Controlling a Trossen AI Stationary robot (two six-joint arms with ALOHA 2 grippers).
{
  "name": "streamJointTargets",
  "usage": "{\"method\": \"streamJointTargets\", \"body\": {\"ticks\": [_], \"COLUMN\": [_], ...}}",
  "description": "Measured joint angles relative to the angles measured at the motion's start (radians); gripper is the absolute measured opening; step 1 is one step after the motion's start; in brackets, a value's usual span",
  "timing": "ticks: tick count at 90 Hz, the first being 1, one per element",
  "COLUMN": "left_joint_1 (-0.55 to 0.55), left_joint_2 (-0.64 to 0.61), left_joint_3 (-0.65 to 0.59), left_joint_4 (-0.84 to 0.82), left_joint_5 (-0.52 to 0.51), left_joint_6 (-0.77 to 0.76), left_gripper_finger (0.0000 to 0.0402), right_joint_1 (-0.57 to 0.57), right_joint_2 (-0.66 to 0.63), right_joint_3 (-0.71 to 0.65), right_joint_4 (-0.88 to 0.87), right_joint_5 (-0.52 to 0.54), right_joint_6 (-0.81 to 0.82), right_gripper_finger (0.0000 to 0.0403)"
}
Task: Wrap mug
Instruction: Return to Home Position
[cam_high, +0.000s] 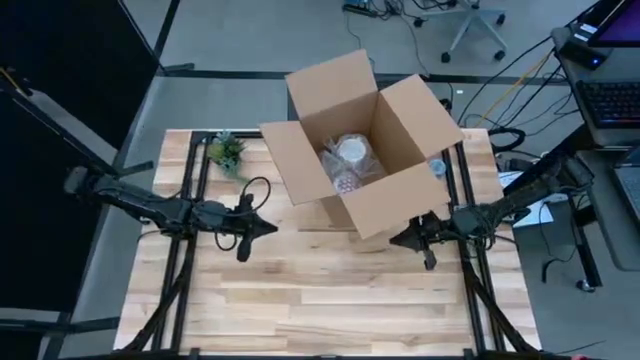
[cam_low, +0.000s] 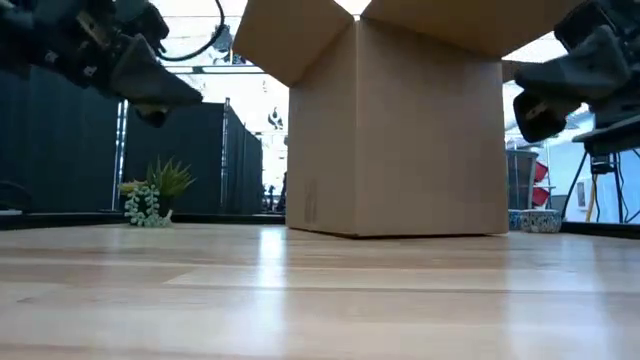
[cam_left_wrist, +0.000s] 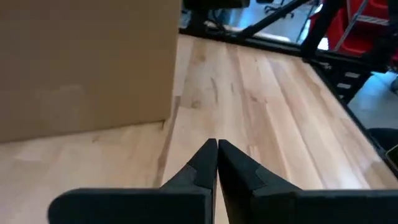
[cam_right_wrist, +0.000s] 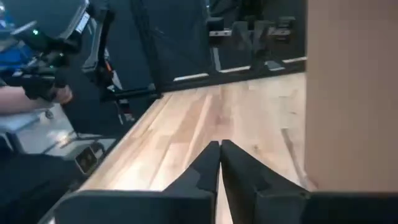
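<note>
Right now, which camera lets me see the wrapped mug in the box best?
The high view: it looks straight down into the open box, showing the bubble-wrapped mug inside. The low and both wrist views show only the box's cardboard walls.

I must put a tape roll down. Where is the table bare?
Bare: the whole front of the wooden table, forward of the left gripper and right gripper. Crowded: the back, where the open cardboard box and small plant stand; the right gripper is close beside the box.
</note>
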Motion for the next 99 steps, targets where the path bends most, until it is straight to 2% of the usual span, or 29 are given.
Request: {"method": "streamJointTargets", "body": {"ticks": [16,34,49,61,67,73,83,99], "left_joint_1": [0.041,0.099,0.144,0.171,0.179,0.189,0.196,0.197], "left_joint_2": [0.000,0.000,0.000,0.000,0.000,0.000,0.000,0.000], "left_joint_3": [-0.001,-0.001,-0.001,-0.001,-0.001,-0.001,-0.001,-0.001], "left_joint_4": [0.008,0.026,0.027,0.031,0.033,0.035,0.052,0.054], "left_joint_5": [0.037,0.163,0.190,0.219,0.223,0.225,0.225,0.225], "left_joint_6": [0.017,0.042,0.059,0.060,0.061,0.061,0.062,0.065], "left_gripper_finger": [0.0000,0.0000,0.0000,0.0000,0.0000,0.0000,0.0000,0.0000], "right_joint_1": [-0.072,-0.125,-0.162,-0.186,-0.193,-0.204,-0.250,-0.345], "right_joint_2": [-0.134,-0.260,-0.376,-0.486,-0.543,-0.584,-0.612,-0.587], "right_joint_3": [0.000,0.000,0.000,0.000,0.000,0.002,0.002,0.002], "right_joint_4": [-0.182,-0.308,-0.437,-0.536,-0.567,-0.570,-0.571,-0.572], "right_joint_5": [0.003,-0.058,-0.087,-0.150,-0.197,-0.201,-0.157,-0.158], "right_joint_6": [-0.031,-0.100,-0.115,-0.132,-0.154,-0.175,-0.184,-0.160], "right_gripper_finger": [0.0002,0.0002,0.0002,0.0002,0.0002,0.0002,0.0002,0.0002]}}
